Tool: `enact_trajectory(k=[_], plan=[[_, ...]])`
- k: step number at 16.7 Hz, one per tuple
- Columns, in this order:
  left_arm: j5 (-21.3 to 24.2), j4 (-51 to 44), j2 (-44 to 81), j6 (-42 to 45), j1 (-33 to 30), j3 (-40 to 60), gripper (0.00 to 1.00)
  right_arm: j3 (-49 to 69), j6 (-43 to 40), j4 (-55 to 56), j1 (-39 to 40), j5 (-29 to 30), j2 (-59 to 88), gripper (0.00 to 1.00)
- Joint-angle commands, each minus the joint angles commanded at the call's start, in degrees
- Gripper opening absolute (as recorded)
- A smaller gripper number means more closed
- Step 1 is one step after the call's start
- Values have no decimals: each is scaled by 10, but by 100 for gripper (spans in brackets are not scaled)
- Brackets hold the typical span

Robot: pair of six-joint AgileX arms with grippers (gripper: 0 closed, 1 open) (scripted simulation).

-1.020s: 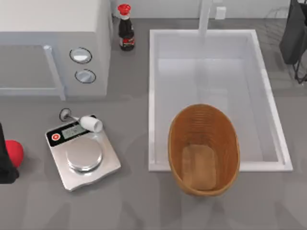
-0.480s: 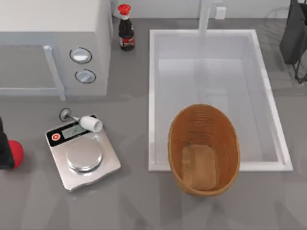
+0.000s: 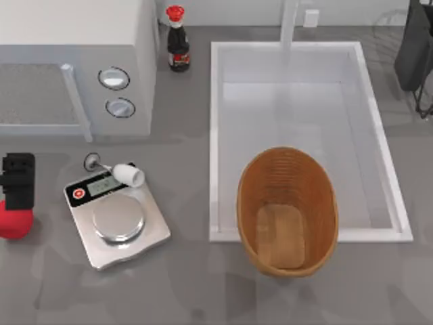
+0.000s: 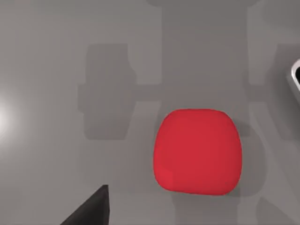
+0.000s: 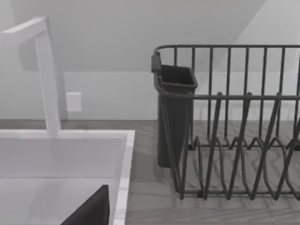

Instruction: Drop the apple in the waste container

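My left gripper point(image 3: 18, 181) hangs above the table's left edge, directly over the apple point(image 3: 15, 221); whether its fingers are parted I cannot tell. The apple rests on the grey table point(image 3: 189, 291), left of the scale point(image 3: 116, 218), well apart from the waste container point(image 3: 287, 211). My right arm is parked at far right.

Rendered kitchen counter, grey worktop point(image 3: 203, 298). White sink basin point(image 3: 298, 95) with a tap point(image 3: 289, 20), microwave point(image 3: 74, 61) with two dials, kitchen scale point(image 3: 118, 220), sauce bottle point(image 3: 178, 40) by the wall. Dark wire dish rack point(image 5: 234, 131) beside the sink, probably with a cutlery holder point(image 5: 174, 112).
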Motion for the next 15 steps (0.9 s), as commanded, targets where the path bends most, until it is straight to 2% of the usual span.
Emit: enact_trajectory(k=[4, 8, 15], plan=[[0, -102, 176, 2, 2, 120, 100, 0, 0, 0, 0, 0, 0, 100], [-2, -170, 302, 3, 4, 207, 100, 0, 0, 0, 0, 0, 0, 100], [-2, -193, 342, 4, 5, 237, 100, 0, 0, 0, 0, 0, 0, 100]])
